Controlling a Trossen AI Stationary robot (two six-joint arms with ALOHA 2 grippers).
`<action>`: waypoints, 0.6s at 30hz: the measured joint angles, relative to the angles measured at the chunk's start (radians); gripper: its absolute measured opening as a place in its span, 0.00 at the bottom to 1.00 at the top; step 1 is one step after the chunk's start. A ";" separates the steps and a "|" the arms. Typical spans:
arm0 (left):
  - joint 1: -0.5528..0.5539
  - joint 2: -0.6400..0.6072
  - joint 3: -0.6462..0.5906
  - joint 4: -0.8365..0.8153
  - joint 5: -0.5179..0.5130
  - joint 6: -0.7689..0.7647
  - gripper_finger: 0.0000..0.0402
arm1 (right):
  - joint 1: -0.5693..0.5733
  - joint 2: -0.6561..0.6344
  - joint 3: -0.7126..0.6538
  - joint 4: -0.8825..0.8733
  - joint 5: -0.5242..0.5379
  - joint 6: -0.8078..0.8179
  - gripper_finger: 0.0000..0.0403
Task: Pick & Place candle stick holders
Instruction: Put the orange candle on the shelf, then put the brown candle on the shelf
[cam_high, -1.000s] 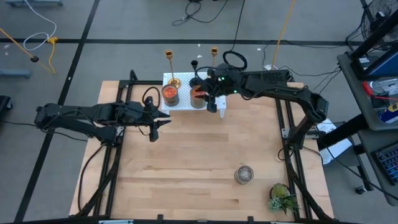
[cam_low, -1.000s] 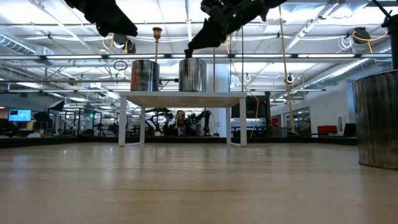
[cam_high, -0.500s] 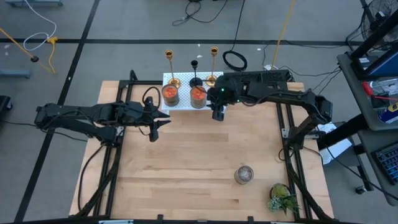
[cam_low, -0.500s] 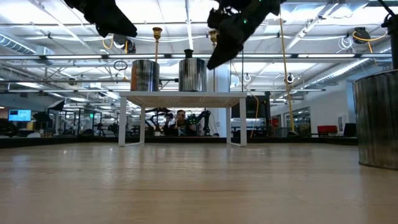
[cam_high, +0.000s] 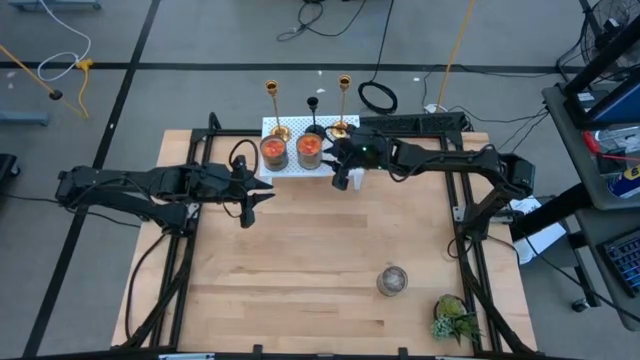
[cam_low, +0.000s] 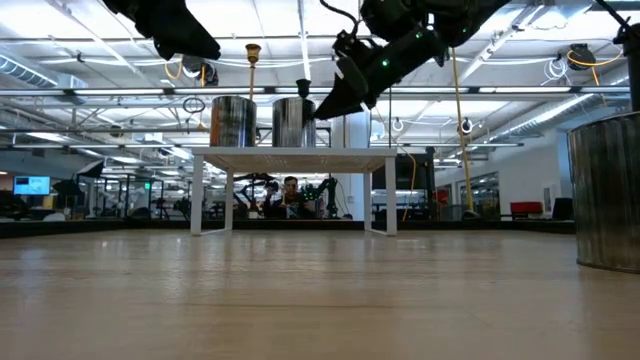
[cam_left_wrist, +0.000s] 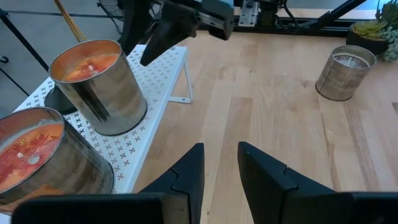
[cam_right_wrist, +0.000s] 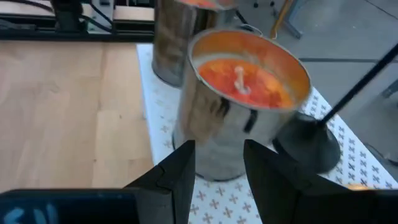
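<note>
Three candlestick holders stand on their round bases along the far edge of a white perforated stand (cam_high: 290, 170): a gold one (cam_high: 273, 108), a shorter black one (cam_high: 314, 117) and a second gold one (cam_high: 344, 100). The black one's base shows in the right wrist view (cam_right_wrist: 306, 146). My right gripper (cam_high: 340, 177) (cam_right_wrist: 219, 155) is open at the stand's near right. Its fingers are right beside the right-hand candle tin (cam_high: 309, 149) (cam_right_wrist: 242, 106). My left gripper (cam_high: 260, 193) (cam_left_wrist: 221, 155) is open and empty, to the left of the stand. My right gripper comes at the right-hand candle tin's upper wall slanting from the near right, fingers spread at the tin's upper half. The tin stands upright on the stand. I cannot tell whether a fingertip (cam_left_wrist: 144, 60) touches the wall.
A second candle tin (cam_high: 273, 152) stands left of the first on the stand. A metal tin (cam_high: 392, 281) and a small green potted plant (cam_high: 452, 318) stand at the table's near right. Bare wood lies between the stand and the near edge.
My right gripper has come down beside the right-hand candle tin and turned a little. The right-hand candle tin has slid left along the stand, closer to the other tin, and stays upright.
</note>
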 joint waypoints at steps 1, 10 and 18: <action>0.000 0.000 0.000 0.000 0.000 0.000 0.26 | -0.002 0.000 -0.004 -0.001 0.000 0.000 0.33; 0.000 0.000 0.000 -0.002 0.000 -0.007 0.26 | 0.064 -0.118 -0.012 -0.171 0.001 -0.008 0.33; 0.000 0.000 0.000 0.005 0.000 -0.007 0.26 | 0.288 -0.204 -0.013 -0.294 0.002 0.135 0.33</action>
